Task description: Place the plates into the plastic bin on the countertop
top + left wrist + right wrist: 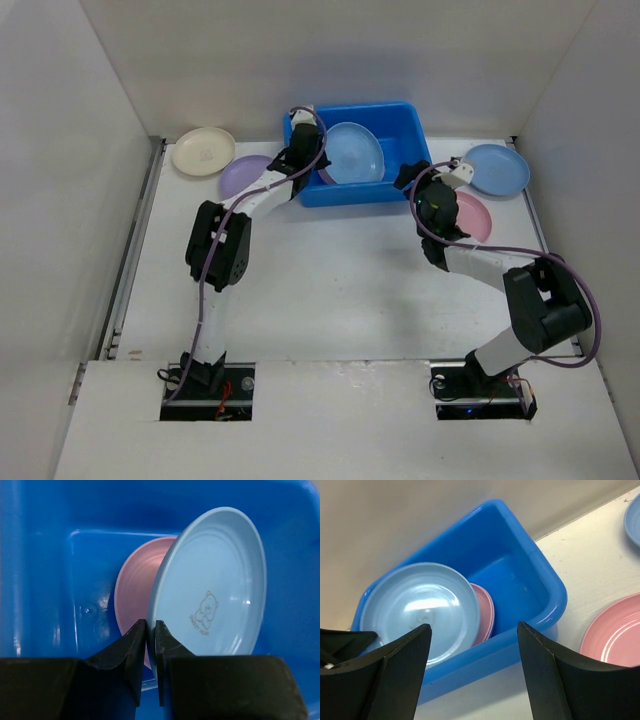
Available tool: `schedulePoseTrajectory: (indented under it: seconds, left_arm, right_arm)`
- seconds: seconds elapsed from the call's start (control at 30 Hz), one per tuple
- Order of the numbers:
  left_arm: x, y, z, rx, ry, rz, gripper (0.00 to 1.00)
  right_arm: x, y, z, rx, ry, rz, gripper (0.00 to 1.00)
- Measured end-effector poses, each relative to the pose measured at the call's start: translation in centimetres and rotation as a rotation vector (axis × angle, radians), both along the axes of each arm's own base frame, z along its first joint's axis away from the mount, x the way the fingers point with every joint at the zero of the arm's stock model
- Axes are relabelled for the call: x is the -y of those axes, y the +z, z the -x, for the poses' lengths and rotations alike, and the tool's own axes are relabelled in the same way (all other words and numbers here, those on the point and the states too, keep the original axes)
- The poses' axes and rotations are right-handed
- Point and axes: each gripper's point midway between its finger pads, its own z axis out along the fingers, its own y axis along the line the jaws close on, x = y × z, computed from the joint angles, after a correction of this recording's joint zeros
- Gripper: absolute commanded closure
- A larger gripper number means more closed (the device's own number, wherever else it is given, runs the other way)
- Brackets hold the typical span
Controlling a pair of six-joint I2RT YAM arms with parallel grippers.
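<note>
The blue plastic bin (410, 112) stands at the back middle of the white countertop (340, 280). My left gripper (312, 150) reaches into it and is shut on the rim of a light blue plate (355, 153), holding it tilted over a pink plate (131, 592) that lies in the bin. In the left wrist view the jaws (150, 625) pinch the plate's edge (210, 585). My right gripper (410, 178) is open and empty just outside the bin's front right corner (555, 590). Both plates in the bin also show in the right wrist view: the light blue one (415, 610) and the pink one (484, 612).
A cream plate (203, 151) and a lavender plate (243, 175) lie left of the bin. Another light blue plate (498, 169) and another pink plate (470, 215) lie to its right, close to my right arm. White walls and side rails enclose the surface.
</note>
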Motion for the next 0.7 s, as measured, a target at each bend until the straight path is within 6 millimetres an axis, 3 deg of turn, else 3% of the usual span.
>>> schedulePoseTrajectory:
  seconds: [0.17, 0.37, 0.4, 0.47, 0.6, 0.7]
  left_arm:
    - [0.9, -3.4, -0.6, -0.035, -0.033, -0.047, 0.81]
    - [1.3, -4.5, -0.8, -0.027, -0.076, -0.097, 0.55]
    - [1.5, -4.3, -0.9, -0.014, -0.083, -0.099, 0.43]
    - [2.0, -3.3, -0.8, 0.012, -0.098, -0.105, 0.35]
    - [3.1, 0.7, 0.7, 0.075, -0.132, -0.103, 0.00]
    - [3.6, 6.6, 3.7, 0.160, -0.155, -0.075, 0.00]
  right_arm:
    - [0.2, 0.3, 0.1, 0.007, -0.010, -0.003, 0.26]
    - [0.8, 0.9, 1.0, 0.025, -0.021, -0.010, 0.26]
    - [0.9, 1.2, 1.2, 0.032, -0.022, -0.012, 0.27]
    - [1.3, 2.4, 1.9, 0.052, -0.027, -0.018, 0.27]
    - [2.5, 4.8, 3.5, 0.080, -0.058, -0.026, 0.27]
    - [4.2, 5.0, 5.7, 0.052, -0.107, -0.021, 0.26]
